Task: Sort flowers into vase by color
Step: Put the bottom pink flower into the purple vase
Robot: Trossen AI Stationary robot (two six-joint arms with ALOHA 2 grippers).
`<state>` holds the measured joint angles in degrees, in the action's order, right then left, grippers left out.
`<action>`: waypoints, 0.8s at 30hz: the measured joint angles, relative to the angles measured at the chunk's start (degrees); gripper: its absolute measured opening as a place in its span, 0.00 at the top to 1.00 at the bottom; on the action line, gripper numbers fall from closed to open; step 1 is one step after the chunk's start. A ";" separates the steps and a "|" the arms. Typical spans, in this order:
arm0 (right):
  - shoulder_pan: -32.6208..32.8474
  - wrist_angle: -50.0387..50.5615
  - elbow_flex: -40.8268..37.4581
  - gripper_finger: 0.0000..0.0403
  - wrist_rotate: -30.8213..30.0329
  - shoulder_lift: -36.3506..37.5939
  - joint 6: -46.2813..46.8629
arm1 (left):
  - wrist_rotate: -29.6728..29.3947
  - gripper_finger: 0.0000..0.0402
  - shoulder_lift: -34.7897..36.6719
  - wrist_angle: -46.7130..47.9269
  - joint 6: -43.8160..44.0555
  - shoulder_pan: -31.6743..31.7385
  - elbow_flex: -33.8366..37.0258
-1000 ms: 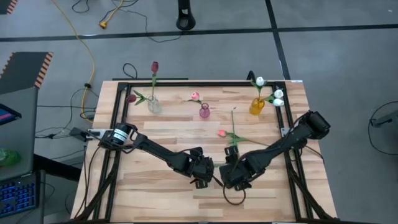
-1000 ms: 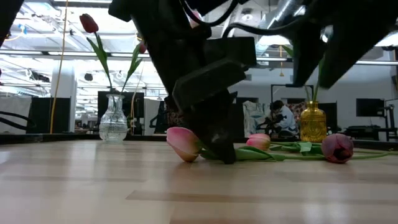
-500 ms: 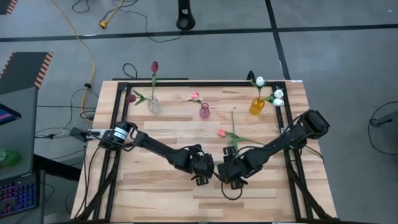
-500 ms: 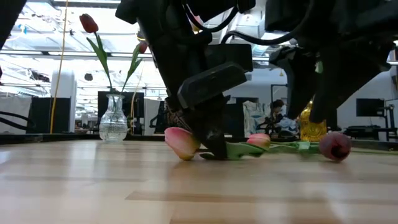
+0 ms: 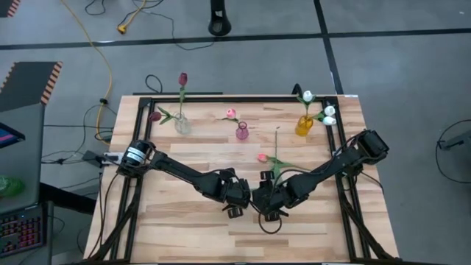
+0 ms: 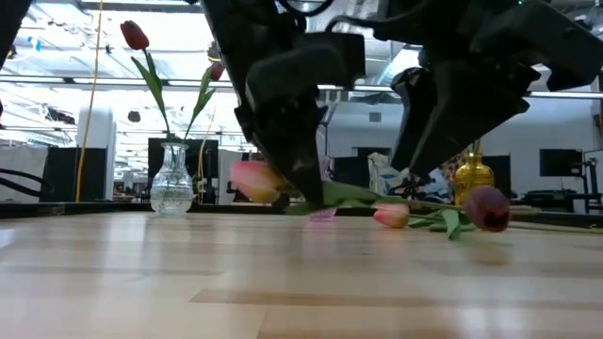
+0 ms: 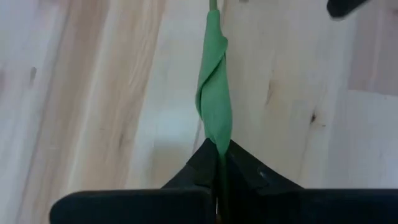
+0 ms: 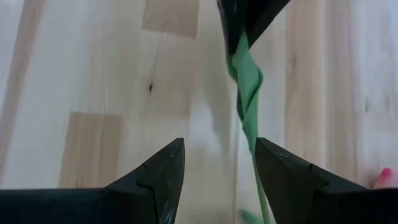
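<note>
Desk [image 5: 184, 221] centre: both tools in view from above. Left tool [image 7: 217, 163] clenched on pink tulip's [image 6: 252, 179] green stem, lifted clear; right tool [image 8: 217, 163] spread open beside it. Dark tulip's [image 6: 487, 207] stem runs toward the back beyond the arms.

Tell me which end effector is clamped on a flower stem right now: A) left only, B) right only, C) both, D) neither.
A. The left wrist view shows the left end effector shut on the green stem, while the right wrist view shows the right end effector with its fingers apart and the stem running between them, not gripped.
</note>
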<state>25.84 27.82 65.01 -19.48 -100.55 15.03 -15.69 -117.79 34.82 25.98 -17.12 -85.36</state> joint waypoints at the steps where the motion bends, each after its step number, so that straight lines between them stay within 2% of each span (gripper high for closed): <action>1: -0.16 -0.29 0.00 0.45 0.01 0.00 0.00 | 0.03 0.99 0.38 0.30 0.02 0.00 0.00; 9: -1.78 -0.73 0.00 0.45 -0.73 0.00 0.13 | 0.99 0.99 3.70 1.83 -1.09 -0.51 -0.02; 13: -2.40 -1.46 0.00 0.48 -2.00 0.00 0.11 | 3.50 0.99 4.20 2.40 -1.16 -0.70 -0.02; 20: -2.49 -1.51 0.00 0.62 -1.58 0.00 0.11 | 4.93 0.99 4.28 2.99 -1.30 -0.72 -0.02; 24: -2.51 -1.34 0.00 0.73 2.57 0.00 0.09 | 4.95 0.99 4.28 3.05 -1.31 -0.72 -0.02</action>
<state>23.34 26.48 65.01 -16.91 -100.55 15.11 -10.74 -113.51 37.87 24.67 -17.85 -85.38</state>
